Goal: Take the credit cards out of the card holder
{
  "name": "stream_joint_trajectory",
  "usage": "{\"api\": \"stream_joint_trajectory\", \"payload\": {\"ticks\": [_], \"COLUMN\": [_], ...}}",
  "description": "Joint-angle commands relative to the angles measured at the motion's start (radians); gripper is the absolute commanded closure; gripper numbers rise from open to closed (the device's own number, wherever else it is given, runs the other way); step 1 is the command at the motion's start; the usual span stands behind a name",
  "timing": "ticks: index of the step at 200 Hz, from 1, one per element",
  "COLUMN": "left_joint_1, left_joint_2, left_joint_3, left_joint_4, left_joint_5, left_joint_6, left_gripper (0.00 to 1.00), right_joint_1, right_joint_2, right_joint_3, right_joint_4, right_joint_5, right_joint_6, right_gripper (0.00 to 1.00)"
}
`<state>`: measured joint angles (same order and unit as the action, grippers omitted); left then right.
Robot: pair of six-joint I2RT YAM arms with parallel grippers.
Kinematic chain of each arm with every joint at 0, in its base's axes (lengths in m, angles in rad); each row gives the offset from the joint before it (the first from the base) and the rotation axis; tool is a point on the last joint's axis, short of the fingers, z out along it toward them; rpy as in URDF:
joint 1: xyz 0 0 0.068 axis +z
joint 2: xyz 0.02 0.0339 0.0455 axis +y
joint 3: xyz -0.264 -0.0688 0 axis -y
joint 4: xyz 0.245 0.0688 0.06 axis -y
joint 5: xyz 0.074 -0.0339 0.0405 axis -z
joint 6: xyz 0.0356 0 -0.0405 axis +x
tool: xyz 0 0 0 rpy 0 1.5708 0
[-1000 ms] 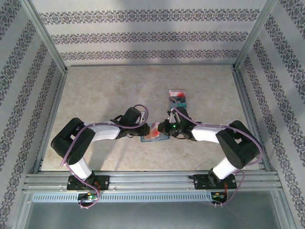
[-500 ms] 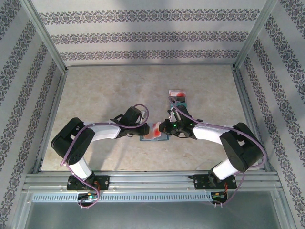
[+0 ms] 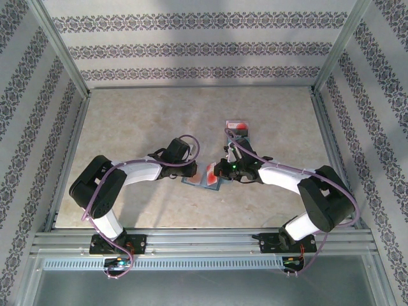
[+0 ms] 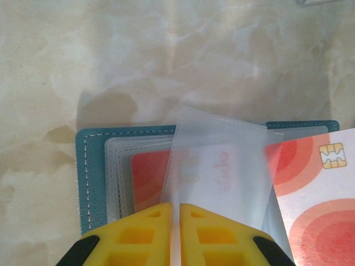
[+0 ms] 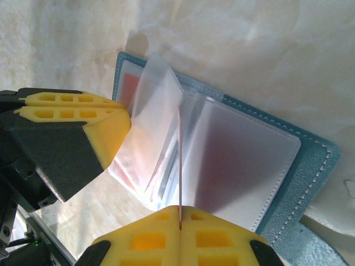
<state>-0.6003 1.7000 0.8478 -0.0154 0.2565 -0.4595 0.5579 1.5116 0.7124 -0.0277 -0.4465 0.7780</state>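
Observation:
The teal-blue card holder (image 4: 91,177) lies open on the table, its clear pockets fanned out. My left gripper (image 4: 176,206) is shut on one clear pocket leaf (image 4: 222,166) and lifts it. A red-orange credit card (image 4: 147,177) sits in a pocket under that leaf. My right gripper (image 5: 179,209) is shut on another red-orange card, seen edge-on (image 5: 179,160), with its chip end (image 4: 316,183) out past the holder's right side. From above, both grippers (image 3: 187,173) (image 3: 218,172) meet over the holder (image 3: 199,182) near the table's middle front.
Loose cards, a red-orange one uppermost, lie in a small pile (image 3: 238,131) just beyond the right arm's wrist. Metal frame rails (image 3: 70,153) run along the table's sides, and patterned walls stand behind them.
The left wrist has moved slightly away from the table's near edge. The holder has turned a little under the grippers. The right gripper and its card have stayed roughly in place. Both grips are unchanged.

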Motion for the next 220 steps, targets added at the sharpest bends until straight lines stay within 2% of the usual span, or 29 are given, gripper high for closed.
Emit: {"api": "stream_joint_trajectory", "payload": {"ticks": [1, 25, 81, 124, 160, 185, 220], "left_joint_1": [0.013, 0.013, 0.013, 0.013, 0.013, 0.013, 0.014], "left_joint_2": [-0.001, -0.051, -0.226, -0.327, -0.374, -0.386, -0.405], "left_joint_3": [0.008, -0.010, -0.060, -0.101, -0.130, -0.142, -0.157], "left_joint_4": [-0.062, -0.062, -0.057, -0.059, -0.062, -0.059, -0.046], "left_joint_5": [-0.014, 0.014, 0.010, -0.069, -0.114, -0.134, -0.173], "left_joint_6": [0.021, -0.001, -0.050, -0.053, -0.046, -0.047, -0.052], "left_gripper": [0.87, 0.80, 0.43, 0.22, 0.04, 0.00, 0.01], "right_joint_1": [-0.008, -0.013, -0.045, -0.096, -0.114, -0.134, -0.172], "right_joint_2": [-0.036, -0.055, -0.052, 0.015, 0.083, 0.149, 0.223], "right_joint_3": [0.050, 0.105, 0.335, 0.473, 0.584, 0.673, 0.766], "right_joint_4": [-0.074, -0.172, -0.465, -0.529, -0.573, -0.625, -0.662], "right_joint_5": [0.036, 0.063, 0.198, 0.224, 0.312, 0.367, 0.390], "right_joint_6": [-0.049, -0.113, -0.414, -0.645, -0.825, -0.932, -1.067], "right_gripper": [0.97, 1.00, 1.00, 1.00, 1.00, 1.00, 1.00]}}
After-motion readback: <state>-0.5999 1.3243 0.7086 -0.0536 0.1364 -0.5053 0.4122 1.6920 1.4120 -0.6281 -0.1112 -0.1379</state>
